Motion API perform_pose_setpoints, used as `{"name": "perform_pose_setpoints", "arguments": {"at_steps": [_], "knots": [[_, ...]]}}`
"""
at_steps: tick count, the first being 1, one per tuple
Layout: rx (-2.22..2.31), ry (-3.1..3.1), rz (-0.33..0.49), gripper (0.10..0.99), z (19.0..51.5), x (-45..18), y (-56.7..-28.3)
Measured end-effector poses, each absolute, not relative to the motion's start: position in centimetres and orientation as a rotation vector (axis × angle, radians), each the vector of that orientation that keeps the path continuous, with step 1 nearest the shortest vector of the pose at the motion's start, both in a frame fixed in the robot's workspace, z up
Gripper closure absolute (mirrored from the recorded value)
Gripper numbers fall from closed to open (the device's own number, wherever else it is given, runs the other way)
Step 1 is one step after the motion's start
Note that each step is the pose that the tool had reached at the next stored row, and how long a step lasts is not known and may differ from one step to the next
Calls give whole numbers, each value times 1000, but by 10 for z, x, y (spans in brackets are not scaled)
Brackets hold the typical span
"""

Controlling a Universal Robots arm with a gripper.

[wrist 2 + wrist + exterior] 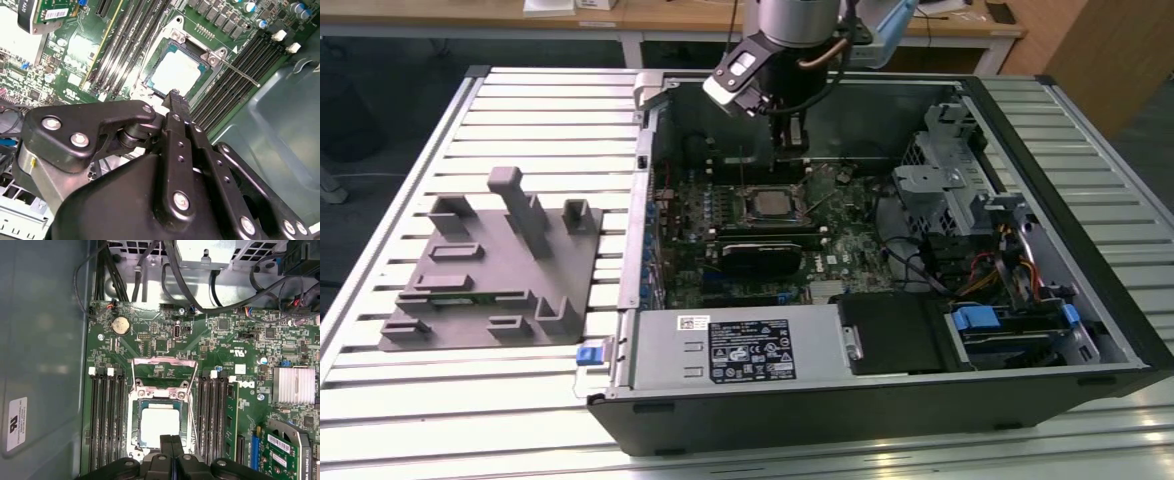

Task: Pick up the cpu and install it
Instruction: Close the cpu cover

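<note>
- Exterior view: one pincer (787,152) hangs inside the open computer case (1067,250) on the worktop (400,130). One cpu (771,206) lies mid-motherboard (854,250). One fixture block (487,265) stands outside the case, on the exterior view's left.
- Second wrist view: the cpu (176,75) is square with no long axis. It lies flat, metal top up, edges parallel to the socket frame (212,57). The pincer (173,96) is narrow, pressed together and holding nothing, over the cpu's edge.
- First wrist view: the cpu (159,422) sits between two banks of memory slots (107,420). One white printed label (17,422) is on the case wall.
</note>
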State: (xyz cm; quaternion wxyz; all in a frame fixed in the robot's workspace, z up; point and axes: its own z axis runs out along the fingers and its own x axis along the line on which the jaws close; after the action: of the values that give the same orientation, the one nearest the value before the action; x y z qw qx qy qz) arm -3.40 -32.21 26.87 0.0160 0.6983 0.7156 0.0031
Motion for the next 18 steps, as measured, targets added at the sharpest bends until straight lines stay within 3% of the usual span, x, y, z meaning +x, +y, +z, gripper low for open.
{"name": "perform_pose_setpoints", "arguments": {"at_steps": [18], "knots": [[2173, 2227, 11, 980, 280, -21, -323]]}}
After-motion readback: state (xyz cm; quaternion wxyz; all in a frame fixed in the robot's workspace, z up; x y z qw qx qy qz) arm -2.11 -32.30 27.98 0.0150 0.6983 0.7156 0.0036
